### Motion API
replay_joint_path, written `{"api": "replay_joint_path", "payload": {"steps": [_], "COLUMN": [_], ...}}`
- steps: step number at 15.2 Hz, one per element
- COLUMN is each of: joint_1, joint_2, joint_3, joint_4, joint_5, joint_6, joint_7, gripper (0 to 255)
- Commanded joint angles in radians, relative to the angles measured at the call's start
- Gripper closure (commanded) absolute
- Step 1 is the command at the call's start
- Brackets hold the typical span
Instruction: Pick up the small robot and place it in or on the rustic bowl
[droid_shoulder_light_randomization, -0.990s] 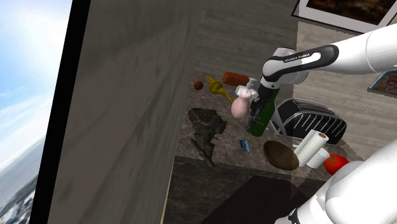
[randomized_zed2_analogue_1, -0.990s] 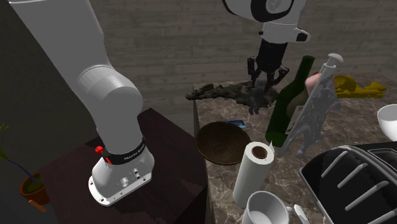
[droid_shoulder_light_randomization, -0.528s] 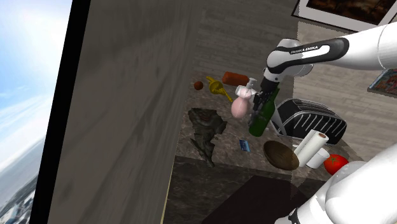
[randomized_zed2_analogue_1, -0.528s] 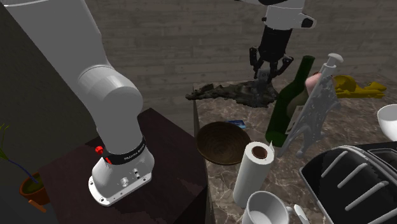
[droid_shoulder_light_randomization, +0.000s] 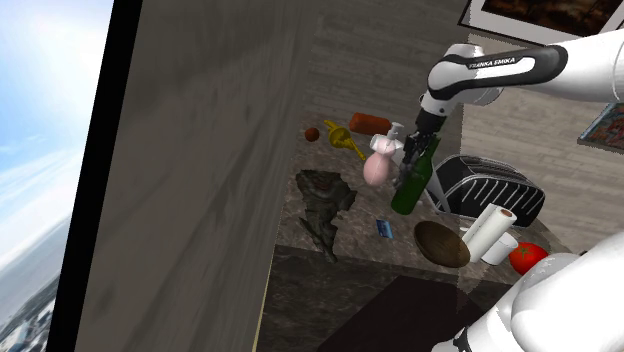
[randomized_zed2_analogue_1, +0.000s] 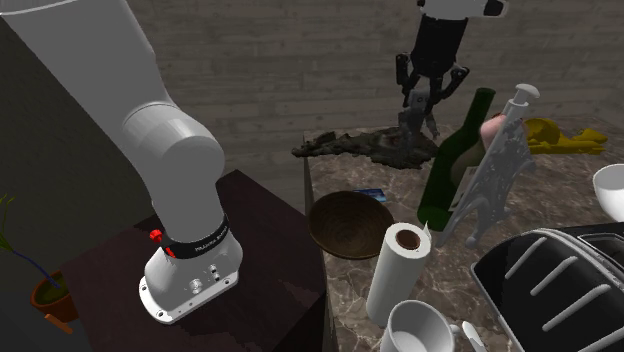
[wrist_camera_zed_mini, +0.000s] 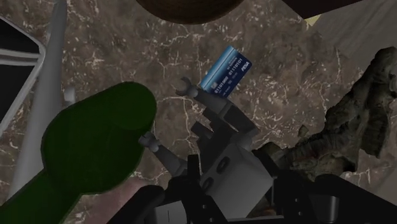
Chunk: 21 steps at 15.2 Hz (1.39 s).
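Grasping the small robot by its boxy body, the hand hangs well above the surface, clenched on the figure, whose limbs jut out past the grip. Principal hazard, in my judgement: the green bottle stands just beside the likely path to the rustic bowl, and a low or wide swing could topple it. Secondary: a release from this height may bounce the figure out of the shallow bowl, which sits near the surface's edge beside the paper roll.
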Motion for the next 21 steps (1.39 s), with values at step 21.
{"api": "replay_joint_path", "payload": {"steps": [21], "joint_1": [-0.183], "joint_2": [-0.631], "joint_3": [0.029], "joint_4": [-0.418], "joint_5": [-0.218], "joint_6": [-0.196], "joint_7": [-0.004], "gripper": [255]}}
